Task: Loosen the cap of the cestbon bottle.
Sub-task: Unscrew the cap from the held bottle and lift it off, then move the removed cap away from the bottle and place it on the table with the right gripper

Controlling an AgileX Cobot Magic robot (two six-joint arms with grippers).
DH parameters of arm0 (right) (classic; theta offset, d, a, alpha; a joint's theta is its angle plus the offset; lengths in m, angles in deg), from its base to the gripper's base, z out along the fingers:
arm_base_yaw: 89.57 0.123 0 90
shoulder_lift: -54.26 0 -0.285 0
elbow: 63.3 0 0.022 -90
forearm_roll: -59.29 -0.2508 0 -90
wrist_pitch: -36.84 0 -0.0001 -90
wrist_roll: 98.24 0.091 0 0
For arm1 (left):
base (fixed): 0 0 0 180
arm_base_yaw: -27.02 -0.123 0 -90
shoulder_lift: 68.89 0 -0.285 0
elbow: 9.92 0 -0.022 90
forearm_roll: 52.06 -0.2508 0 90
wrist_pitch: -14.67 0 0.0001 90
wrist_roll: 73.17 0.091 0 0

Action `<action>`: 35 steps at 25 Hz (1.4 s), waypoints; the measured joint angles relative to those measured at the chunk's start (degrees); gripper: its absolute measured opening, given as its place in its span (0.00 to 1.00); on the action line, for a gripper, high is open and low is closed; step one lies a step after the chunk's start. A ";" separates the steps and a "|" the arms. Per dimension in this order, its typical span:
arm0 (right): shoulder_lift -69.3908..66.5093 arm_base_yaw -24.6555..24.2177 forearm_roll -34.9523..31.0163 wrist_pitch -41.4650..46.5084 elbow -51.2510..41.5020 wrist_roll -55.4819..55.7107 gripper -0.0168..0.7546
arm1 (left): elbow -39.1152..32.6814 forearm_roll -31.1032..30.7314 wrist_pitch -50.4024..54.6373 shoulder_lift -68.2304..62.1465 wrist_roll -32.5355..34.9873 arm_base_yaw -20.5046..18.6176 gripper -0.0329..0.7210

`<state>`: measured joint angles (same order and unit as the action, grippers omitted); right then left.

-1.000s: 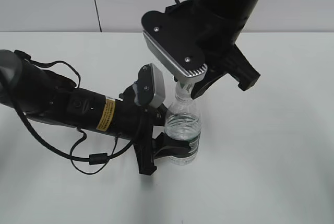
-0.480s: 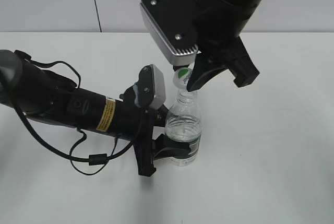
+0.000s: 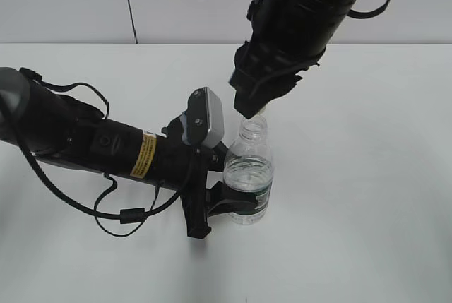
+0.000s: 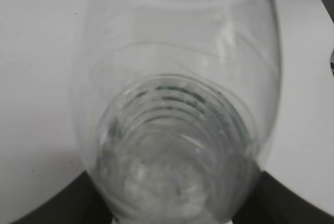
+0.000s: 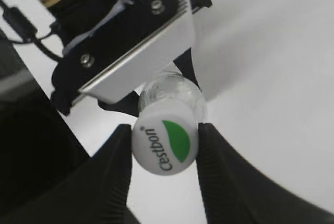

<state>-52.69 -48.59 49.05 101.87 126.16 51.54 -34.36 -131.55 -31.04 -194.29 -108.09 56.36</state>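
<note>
The cestbon bottle (image 3: 248, 176) stands upright on the white table, clear, with a dark green label band. My left gripper (image 3: 236, 204) is shut on its lower body; in the left wrist view the bottle (image 4: 177, 130) fills the frame between the dark fingers (image 4: 57, 208). My right gripper (image 5: 165, 148) is shut on the cap (image 5: 166, 145), white with a green half-circle and "Cestbon" lettering, held just above the bottle (image 5: 175, 91). In the exterior view the right gripper (image 3: 248, 109) hides the cap, and the bottle's neck (image 3: 254, 126) shows bare and open.
The left arm (image 3: 106, 147) with its cables lies across the table's left side. The left wrist camera housing (image 3: 203, 118) sits close beside the bottle's neck. The right arm (image 3: 311, 13) hangs over the bottle from the back. A white wall stands behind the table.
My right gripper has turned about its axis and risen a little, its camera housing swinging up and left. The cap has come up off the neck. The left arm and the bottle have not moved.
</note>
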 joint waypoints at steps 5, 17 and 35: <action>0.00 0.00 -0.02 0.06 0.00 27.49 0.41 | 0.00 0.00 0.00 0.00 0.00 0.00 0.53; 1.16 -0.86 4.54 3.97 0.00 34.69 0.41 | 0.00 0.00 0.00 0.00 0.00 0.00 0.53; 4.50 -21.57 9.80 4.28 -5.80 34.53 0.41 | 0.00 -0.01 0.11 0.00 0.06 0.00 0.53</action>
<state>-48.19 -70.16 58.85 106.15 120.35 86.08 -34.36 -131.56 -30.93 -194.29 -108.02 56.36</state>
